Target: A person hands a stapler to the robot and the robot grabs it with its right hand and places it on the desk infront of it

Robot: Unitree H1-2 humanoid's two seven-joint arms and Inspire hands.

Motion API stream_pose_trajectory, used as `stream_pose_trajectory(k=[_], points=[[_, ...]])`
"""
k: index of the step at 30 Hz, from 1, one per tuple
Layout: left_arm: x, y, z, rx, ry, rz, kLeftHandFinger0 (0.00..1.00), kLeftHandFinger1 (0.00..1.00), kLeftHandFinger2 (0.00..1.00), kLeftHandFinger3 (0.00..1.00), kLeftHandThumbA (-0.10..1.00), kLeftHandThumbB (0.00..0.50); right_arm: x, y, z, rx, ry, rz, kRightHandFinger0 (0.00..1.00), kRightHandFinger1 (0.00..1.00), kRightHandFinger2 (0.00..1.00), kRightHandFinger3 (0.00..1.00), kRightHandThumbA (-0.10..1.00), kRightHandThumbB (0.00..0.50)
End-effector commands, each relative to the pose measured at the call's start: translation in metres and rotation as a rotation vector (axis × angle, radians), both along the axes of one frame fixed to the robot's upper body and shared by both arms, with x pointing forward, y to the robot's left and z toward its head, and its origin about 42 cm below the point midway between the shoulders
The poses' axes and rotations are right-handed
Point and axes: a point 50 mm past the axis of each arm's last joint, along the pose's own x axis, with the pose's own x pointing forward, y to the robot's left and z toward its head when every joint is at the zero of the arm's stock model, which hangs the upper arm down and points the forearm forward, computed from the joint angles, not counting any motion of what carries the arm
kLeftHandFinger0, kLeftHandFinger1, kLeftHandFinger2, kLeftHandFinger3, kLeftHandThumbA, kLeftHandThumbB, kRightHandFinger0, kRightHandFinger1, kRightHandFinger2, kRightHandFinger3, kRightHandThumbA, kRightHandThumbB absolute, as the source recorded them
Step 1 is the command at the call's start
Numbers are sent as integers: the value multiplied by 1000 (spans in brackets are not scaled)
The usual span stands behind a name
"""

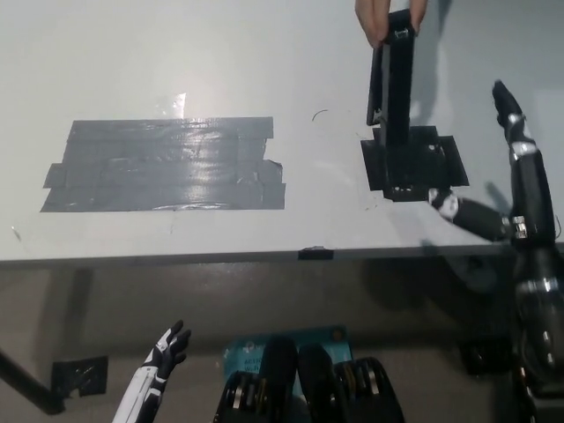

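A black stapler (392,79), long and narrow with a dull hard finish, is held above the far right part of the desk (264,62). Its long axis runs almost straight from the far edge toward the near edge, the far end pinched at the top by a person's hand (388,16) that is cut off by the upper border. The near end hangs over a black tape patch (421,167), a roughly square shape with ragged, overlapping strips at its sides; whether stapler and patch touch cannot be told. The desk is a smooth, pale grey sheet with a faint sheen and a few fine dark scuffs. Toward its left, a broad rectangle of grey tape (167,165) is laid in overlapping bands, wrinkled and glossy where light is caught. A small black tab (315,254) is seen at the near edge.

The right hand (511,176), black and glossy with pale bands, is raised at the right edge of the desk, its fingers spread apart and closed on nothing, just right of the patch and clear of the stapler. The left hand (163,357), white with black tips, rests below the near edge at lower left, fingers slightly apart and holding nothing.
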Motion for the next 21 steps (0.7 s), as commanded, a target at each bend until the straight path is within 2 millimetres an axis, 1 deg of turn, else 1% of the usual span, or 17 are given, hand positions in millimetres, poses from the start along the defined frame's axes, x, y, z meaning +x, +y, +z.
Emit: stream_pose_trajectory(k=[1, 3, 4, 6, 7, 10, 11, 14, 16, 18, 19, 21], points=[[3, 3, 7, -4, -55, -21, 1000, 1000, 1000, 1000, 1000, 500, 34, 2, 25, 17, -9, 22, 1000, 1000, 1000, 1000, 1000, 266], [0, 4, 6, 9, -41, -20, 1000, 1000, 1000, 1000, 1000, 500, 48, 7, 28, 24, 6, 29, 1000, 1000, 1000, 1000, 1000, 273], [0, 4, 6, 9, -40, -20, 1000, 1000, 1000, 1000, 1000, 500, 54, 10, 31, 30, 13, 32, 1000, 1000, 1000, 1000, 1000, 293], [-1, 5, 7, 5, -43, -16, 1000, 1000, 1000, 1000, 1000, 500, 67, 20, 41, 34, 31, 36, 1000, 1000, 1000, 1000, 1000, 291], [-2, 5, 7, 8, -43, -16, 1000, 1000, 1000, 1000, 1000, 500, 70, 22, 43, 35, 31, 39, 1000, 1000, 1000, 1000, 1000, 291], [-3, 6, 8, 10, -44, -19, 1000, 1000, 1000, 1000, 1000, 500, 83, 33, 51, 34, 48, 60, 1000, 1000, 1000, 1000, 1000, 318], [-3, 6, 8, 11, -45, -22, 1000, 1000, 1000, 1000, 1000, 500, 86, 38, 54, 37, 50, 67, 1000, 1000, 1000, 1000, 1000, 321], [-1, 4, 9, 15, -43, -18, 1000, 1000, 1000, 1000, 1000, 500, 89, 47, 61, 44, 51, 82, 1000, 1000, 1000, 1000, 1000, 352], [1, 3, 10, 16, -47, -17, 1000, 1000, 1000, 1000, 1000, 500, 91, 52, 66, 43, 51, 87, 1000, 1000, 1000, 1000, 1000, 350], [3, 4, 12, 28, -59, -17, 1000, 1000, 1000, 1000, 1000, 500, 95, 59, 71, 47, 53, 97, 1000, 1000, 1000, 1000, 1000, 363], [3, 4, 12, 31, -59, -16, 1000, 1000, 1000, 1000, 1000, 500, 96, 61, 71, 38, 53, 96, 1000, 1000, 1000, 1000, 1000, 361], [1, 4, 11, 26, -55, -17, 1000, 1000, 1000, 1000, 1000, 500, 98, 61, 70, 26, 54, 83, 1000, 1000, 1000, 1000, 1000, 341]])
